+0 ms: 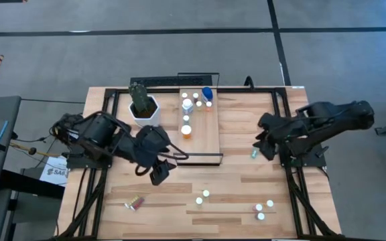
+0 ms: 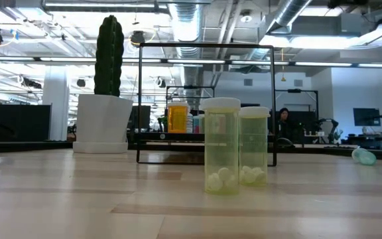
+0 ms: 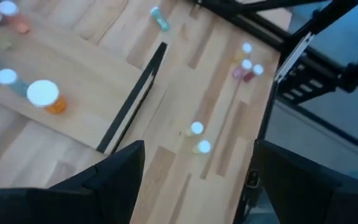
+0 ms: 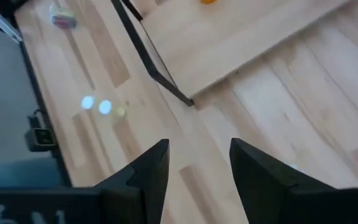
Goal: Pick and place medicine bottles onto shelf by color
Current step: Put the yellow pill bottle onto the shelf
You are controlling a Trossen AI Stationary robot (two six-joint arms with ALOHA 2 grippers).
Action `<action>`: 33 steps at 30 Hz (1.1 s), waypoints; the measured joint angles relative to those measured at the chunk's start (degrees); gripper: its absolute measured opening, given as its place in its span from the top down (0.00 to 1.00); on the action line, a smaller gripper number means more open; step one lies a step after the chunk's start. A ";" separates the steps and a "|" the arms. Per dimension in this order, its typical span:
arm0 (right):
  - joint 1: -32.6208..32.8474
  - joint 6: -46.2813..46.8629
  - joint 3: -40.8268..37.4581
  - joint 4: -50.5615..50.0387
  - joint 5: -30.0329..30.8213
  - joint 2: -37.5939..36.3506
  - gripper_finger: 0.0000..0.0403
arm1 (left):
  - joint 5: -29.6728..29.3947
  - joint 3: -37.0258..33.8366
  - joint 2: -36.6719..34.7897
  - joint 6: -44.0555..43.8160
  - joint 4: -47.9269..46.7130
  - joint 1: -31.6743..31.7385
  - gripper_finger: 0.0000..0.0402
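Both arms moving, off the shelf, nothing held; bottles split between shelf and table.

L→R, all rel. to shelf: reddish bottle lying on its side, well off the front-left corner. Left gripper just off the shelf's left front corner, above the table, fingers spread wide, empty. Cactus pot beside the shelf's left edge, at the back. On shelf: white-capped bottles clustered at the back, orange bottle mid-board, blue bottle at back right. Two green bottles upright in front of the shelf. Greenish bottle lying just off the front-right corner. Right gripper near it, fingers partly apart, empty. Three more bottles far front-right.
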 joint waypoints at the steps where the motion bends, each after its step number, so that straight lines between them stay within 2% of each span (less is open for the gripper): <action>1: -0.17 -1.31 0.01 0.28 0.02 0.80 0.53 | 0.35 0.00 0.06 -0.40 0.69 0.04 0.29; 4: -0.27 -3.46 -0.03 0.55 -0.29 3.67 0.53 | 1.50 0.07 0.59 -1.63 2.62 -0.02 0.29; 11: 0.22 -1.57 0.00 4.25 -7.14 8.35 0.53 | 2.08 -0.02 2.33 -6.37 2.93 -2.74 0.29; 18: 3.91 3.51 -0.03 10.97 -9.34 11.44 0.53 | -3.75 0.00 2.44 -8.23 2.92 -9.50 0.29; 24: 7.32 10.44 0.02 23.08 -11.52 15.47 0.53 | -13.59 0.00 2.47 -13.39 2.96 -18.62 0.29; 28: 9.89 11.77 0.10 30.26 -11.56 17.86 0.53 | -19.46 0.00 2.83 -17.75 2.54 -24.21 0.29; 33: 12.22 12.28 0.00 38.80 -11.69 20.37 0.53 | -20.75 -0.02 4.44 -21.87 0.04 -28.32 0.29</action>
